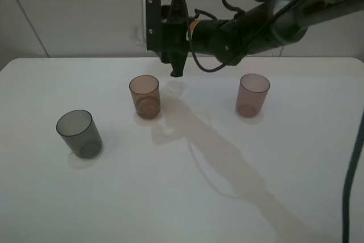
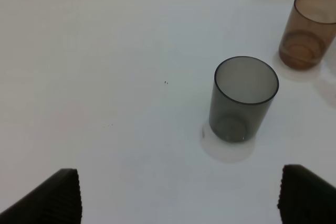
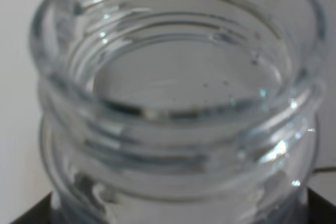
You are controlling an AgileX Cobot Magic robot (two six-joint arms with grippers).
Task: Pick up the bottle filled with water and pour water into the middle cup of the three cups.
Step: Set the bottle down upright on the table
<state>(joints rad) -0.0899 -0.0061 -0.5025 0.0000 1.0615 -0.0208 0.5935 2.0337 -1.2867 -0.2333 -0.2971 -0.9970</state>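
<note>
Nearest on the white table (image 1: 182,197) stands the dark grey tumbler (image 1: 79,134), the left gripper (image 2: 178,195) gaping empty before it. Farther back the orange-brown middle cup (image 1: 145,97) and mauve-pink tumbler (image 1: 252,95). Above, the right gripper (image 1: 177,72) clamps the clear bottle (image 3: 178,103), raised behind the middle cup

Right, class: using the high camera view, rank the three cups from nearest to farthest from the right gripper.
Measured from the right gripper:
1. The orange-brown middle cup, just below and to its left.
2. The mauve-pink cup, off to its right.
3. The dark grey cup, far left, toward the front of the table.
</note>
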